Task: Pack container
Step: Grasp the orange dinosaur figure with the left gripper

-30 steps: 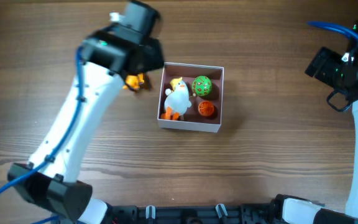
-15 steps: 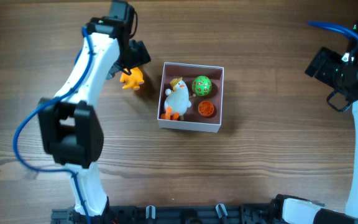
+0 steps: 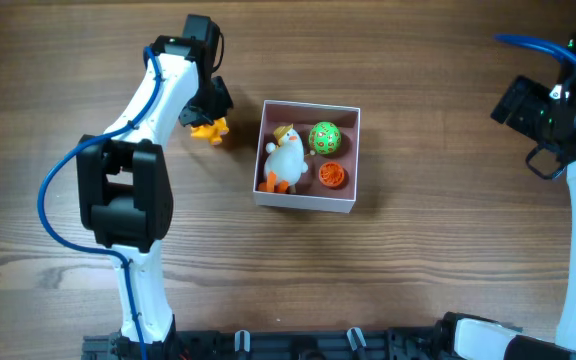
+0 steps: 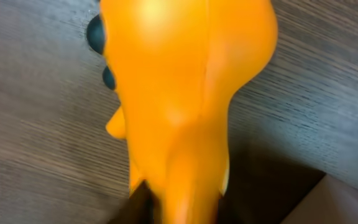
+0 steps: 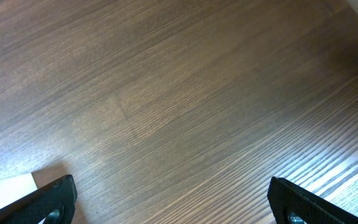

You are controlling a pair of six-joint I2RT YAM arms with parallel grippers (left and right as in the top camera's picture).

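The container (image 3: 306, 205), a shallow white-walled box with a pink inside, sits mid-table. It holds a white duck toy (image 3: 287, 160), a green ball (image 3: 324, 137) and an orange ball (image 3: 331, 175). Left of the box an orange toy (image 3: 210, 130) lies on the wood. My left gripper (image 3: 206, 116) is down on it; in the left wrist view the orange toy (image 4: 185, 93) fills the frame, and the dark jaws of the left gripper (image 4: 182, 211) press on its narrow end. My right gripper (image 3: 530, 108) hangs at the far right, and in its wrist view the right gripper (image 5: 179, 205) stands open over bare wood.
The table is dark wood grain. A white corner of the container (image 5: 8, 190) shows at the lower left of the right wrist view. The left arm (image 3: 133, 150) stretches along the table's left side.
My left gripper has gone from open to closed round the orange toy, which shifted slightly. The right arm has not moved.
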